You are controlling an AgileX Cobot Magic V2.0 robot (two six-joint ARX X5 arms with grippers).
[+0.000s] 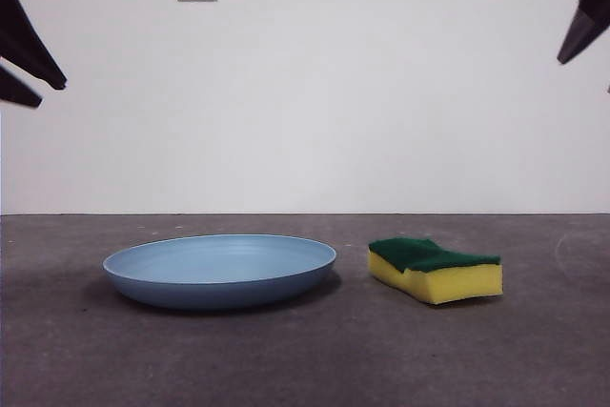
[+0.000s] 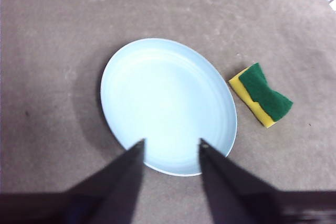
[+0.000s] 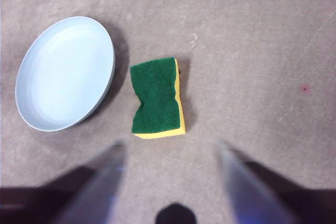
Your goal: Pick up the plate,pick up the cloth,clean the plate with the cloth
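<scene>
On the grey bench (image 1: 305, 359) the plate (image 1: 219, 270) lies flat with the cloth (image 1: 435, 270) just beside it, green side up, not touching. Above them hang the left gripper (image 2: 170, 148) and right gripper (image 3: 170, 148), both released and holding nothing.

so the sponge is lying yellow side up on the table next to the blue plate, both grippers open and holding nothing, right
Not quite: the sponge lies with its green scouring side up and the yellow foam underneath, as the right wrist view shows. The rest holds: it rests on the table beside the blue plate, and the left gripper and right gripper are both open and empty.
</scene>
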